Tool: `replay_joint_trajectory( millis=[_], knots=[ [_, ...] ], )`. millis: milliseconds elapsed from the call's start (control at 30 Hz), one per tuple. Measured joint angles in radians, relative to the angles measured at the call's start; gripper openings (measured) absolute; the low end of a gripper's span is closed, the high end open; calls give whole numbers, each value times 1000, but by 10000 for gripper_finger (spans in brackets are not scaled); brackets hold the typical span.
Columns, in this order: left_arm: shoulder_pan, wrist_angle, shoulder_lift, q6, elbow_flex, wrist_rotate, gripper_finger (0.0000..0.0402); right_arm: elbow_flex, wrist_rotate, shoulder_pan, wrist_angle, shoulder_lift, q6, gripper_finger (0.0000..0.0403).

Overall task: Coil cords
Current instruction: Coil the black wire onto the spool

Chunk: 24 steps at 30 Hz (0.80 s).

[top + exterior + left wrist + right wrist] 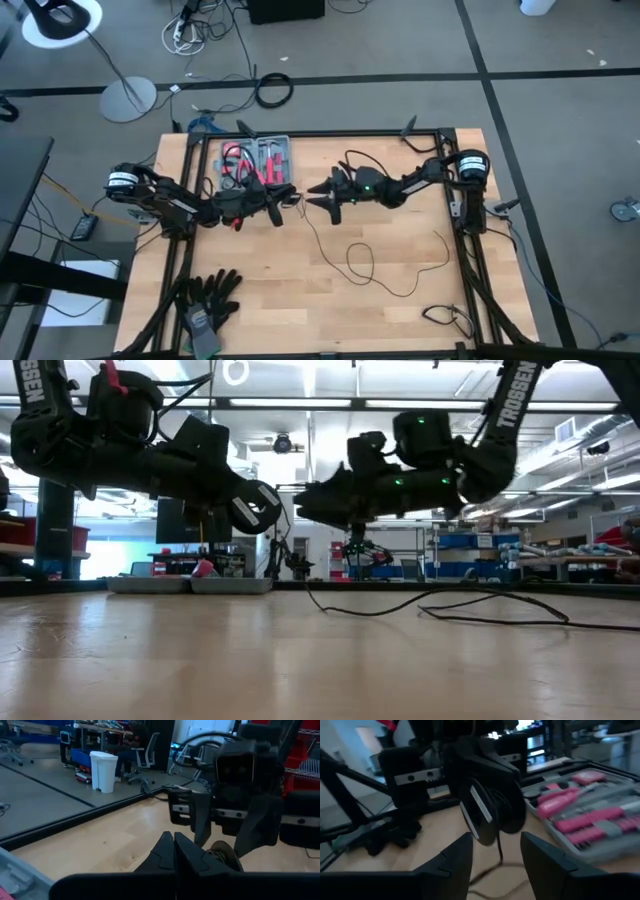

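Observation:
The cord (360,262) is a thin black wire lying in loose loops across the middle of the table. One end rises to a small round black puck (490,812) held up above the table's centre. My left gripper (283,200) is shut and level, with the puck (255,507) at its tips. My right gripper (497,857) faces it from the table's right side, open. Its fingers stand apart just short of the puck and a little below it, touching nothing. My left gripper comes in level from the table's left with the puck (222,854) against the side of its shut fingertips (172,842). Whether the fingers pinch the wire or the puck's edge is hidden by the fingers. The puck is lifted clear and tilted, and the wire (500,851) hangs slack below it.
An open case of pink tools (258,160) lies at the far left, just behind my left gripper. Black gloves (210,295) lie near the front left corner. Another small wire loop (445,315) lies at the front right. Black rails (470,250) frame the table.

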Motion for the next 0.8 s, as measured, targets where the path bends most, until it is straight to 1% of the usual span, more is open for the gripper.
replay_joint_trajectory(
  millis=[67, 267, 433, 633, 800],
  knots=[
    [0, 20, 0, 20, 1, 0, 0, 28, -29, -6, -30, 0, -19, 174],
    [0, 58, 0, 44, 0, 0, 0, 85, -34, -33, -164, 0, -44, 175],
    [0, 67, 0, 45, 0, 0, 0, 105, -105, -41, -165, 0, -96, 166],
    [0, 79, 0, 45, 1, 1, 0, 123, -112, -40, -173, 0, -120, 152],
    [0, 85, 0, 45, 2, 7, 0, 147, -139, -40, -174, 0, -121, 136]
  ],
)
